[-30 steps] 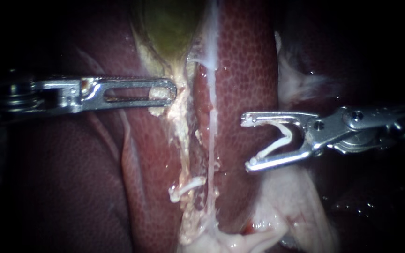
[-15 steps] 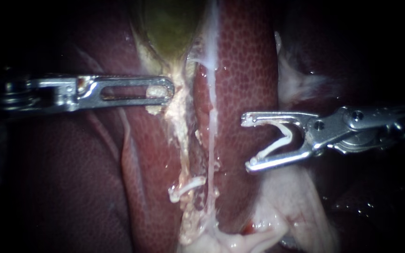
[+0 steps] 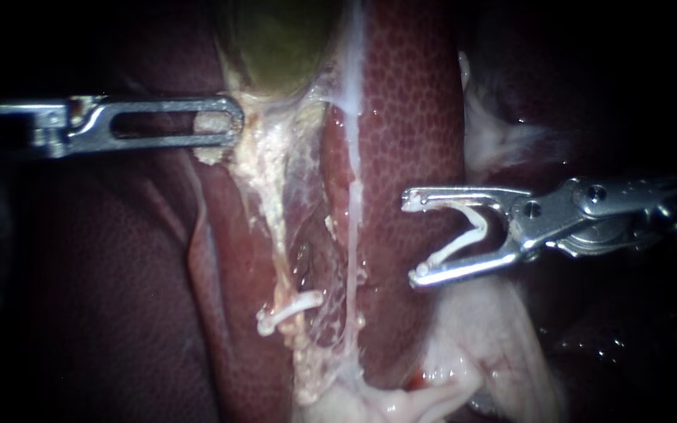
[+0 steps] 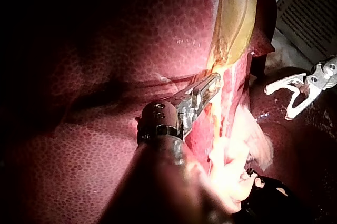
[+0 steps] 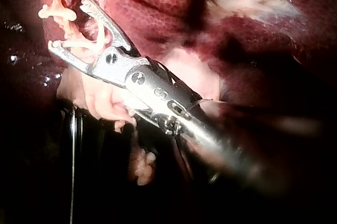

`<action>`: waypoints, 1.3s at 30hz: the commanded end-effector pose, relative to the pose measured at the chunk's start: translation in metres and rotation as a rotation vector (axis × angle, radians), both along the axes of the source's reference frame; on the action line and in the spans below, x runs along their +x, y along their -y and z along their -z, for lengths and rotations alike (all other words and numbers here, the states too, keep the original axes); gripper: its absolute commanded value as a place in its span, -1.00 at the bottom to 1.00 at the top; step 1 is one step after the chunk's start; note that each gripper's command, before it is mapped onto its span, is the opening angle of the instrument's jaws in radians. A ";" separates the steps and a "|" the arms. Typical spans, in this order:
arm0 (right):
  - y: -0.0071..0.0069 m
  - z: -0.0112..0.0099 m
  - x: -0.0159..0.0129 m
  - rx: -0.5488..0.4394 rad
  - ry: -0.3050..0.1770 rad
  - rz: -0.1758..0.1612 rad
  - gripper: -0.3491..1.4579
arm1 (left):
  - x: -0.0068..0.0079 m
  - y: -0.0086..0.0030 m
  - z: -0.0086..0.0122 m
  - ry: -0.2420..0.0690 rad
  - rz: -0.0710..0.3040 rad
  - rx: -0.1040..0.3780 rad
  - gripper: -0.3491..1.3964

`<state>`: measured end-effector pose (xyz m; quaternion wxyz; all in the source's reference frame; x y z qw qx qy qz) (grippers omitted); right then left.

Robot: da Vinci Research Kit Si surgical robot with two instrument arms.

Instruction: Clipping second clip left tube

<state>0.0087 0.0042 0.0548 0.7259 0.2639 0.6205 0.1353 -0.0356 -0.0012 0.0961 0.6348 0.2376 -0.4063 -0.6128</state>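
Right pincer (image 3: 414, 238) holds a clip (image 3: 476, 225), seemingly clear of the left tube (image 3: 274, 227).

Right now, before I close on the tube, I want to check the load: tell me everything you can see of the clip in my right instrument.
The clip is white, plastic-looking, a thin open V. Its two leg ends sit at the tips of the right instrument's jaws, which stand wide apart; its bend curves back toward their pivot. In the endoscope view it lies over the liver, well apart from the other clip.
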 end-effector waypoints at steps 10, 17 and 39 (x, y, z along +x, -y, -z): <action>0.0000 0.0000 0.0001 0.000 0.000 -0.001 0.05 | 0.0008 -0.0003 0.0006 -0.001 0.010 -0.008 -1.00; 0.0001 -0.0001 0.0003 -0.001 -0.001 -0.003 0.05 | 0.0008 -0.0002 0.0006 -0.001 0.011 -0.008 -1.00; 0.0051 -0.0072 0.0101 0.016 -0.050 0.003 0.05 | 0.0006 0.0001 0.0009 -0.004 0.014 -0.009 -1.00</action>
